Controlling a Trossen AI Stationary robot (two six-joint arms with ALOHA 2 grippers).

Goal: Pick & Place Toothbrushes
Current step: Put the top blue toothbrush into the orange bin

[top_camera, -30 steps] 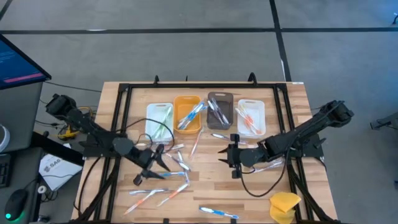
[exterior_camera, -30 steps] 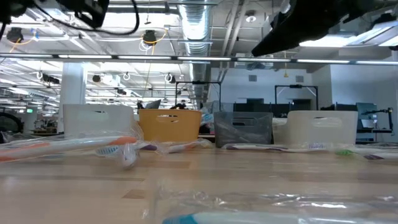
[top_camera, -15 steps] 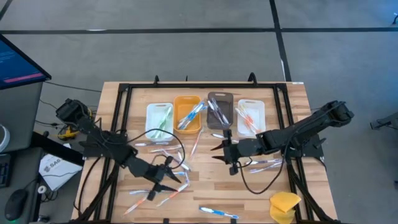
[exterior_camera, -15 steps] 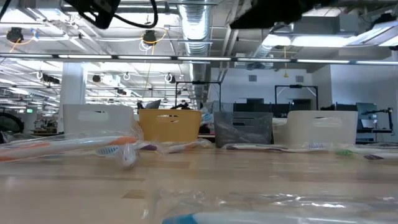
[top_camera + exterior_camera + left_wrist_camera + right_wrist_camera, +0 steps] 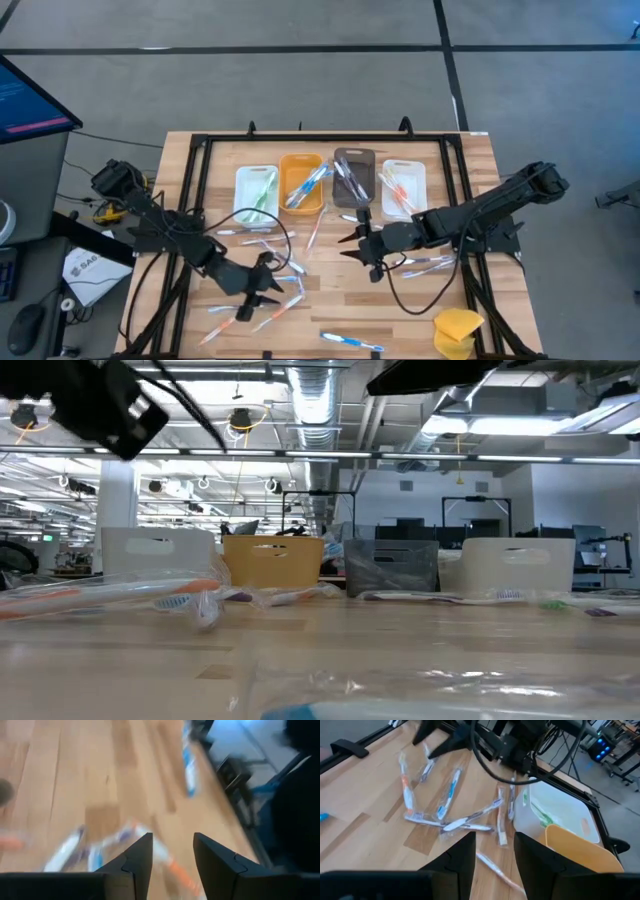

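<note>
The high view looks straight down on the whole counter (image 5: 330,215). The low view sits at counter-top level, facing the four bins (image 5: 272,561) (also seen from above). Each wrist view looks closely past its own jaws at the wood.

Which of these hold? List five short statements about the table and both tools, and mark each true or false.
1. Four bins stand in a row along the far side of the table. True.
2. The orange bin is empty. False: several toothbrushes lie in it.
3. The right tool grips a toothbrush. False: its fingers stand apart with nothing between them.
4. The yellow lump lies at the table's near right corner. True.
5. The left tool is above the white bin. False: it is open over the loose toothbrushes nearer the front edge.
</note>
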